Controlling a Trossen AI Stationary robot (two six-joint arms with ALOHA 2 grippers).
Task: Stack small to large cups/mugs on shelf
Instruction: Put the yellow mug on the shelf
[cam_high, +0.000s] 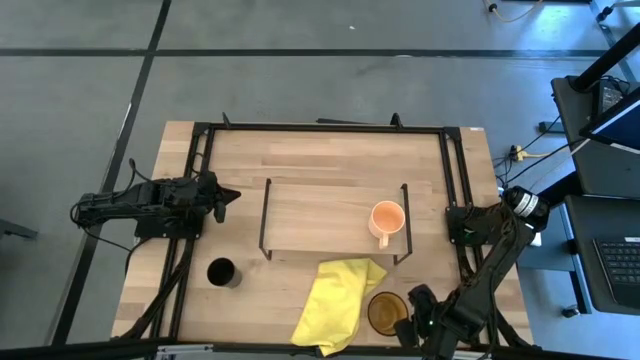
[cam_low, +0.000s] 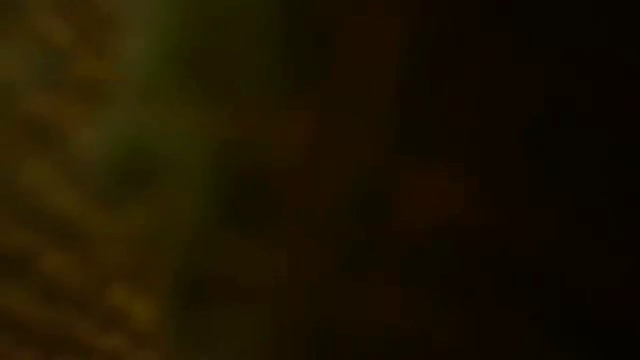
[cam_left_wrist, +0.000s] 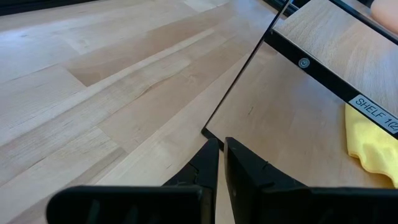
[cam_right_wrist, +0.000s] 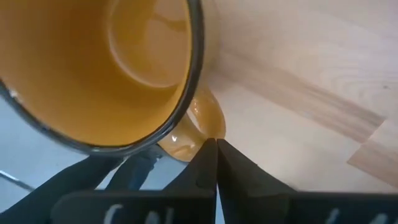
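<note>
Three cups: peach mug (cam_high: 386, 218) on the shelf (cam_high: 300, 215), black cup (cam_high: 221, 272) and amber mug (cam_high: 386, 311) on the surface (cam_high: 250, 155). Right tool (cam_right_wrist: 216, 146) clenched at the amber mug's handle; left tool (cam_left_wrist: 221, 149) clenched, empty.

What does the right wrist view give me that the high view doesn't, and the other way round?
Right wrist only: the amber mug's handle sits right at the right gripper's fingertips, which look shut together beside it, not around it.

High only: the peach mug on the shelf, the black cup, the yellow cloth, and the left gripper waiting left of the shelf.

Both: the amber mug on the tabletop, with the right gripper beside it.
</note>
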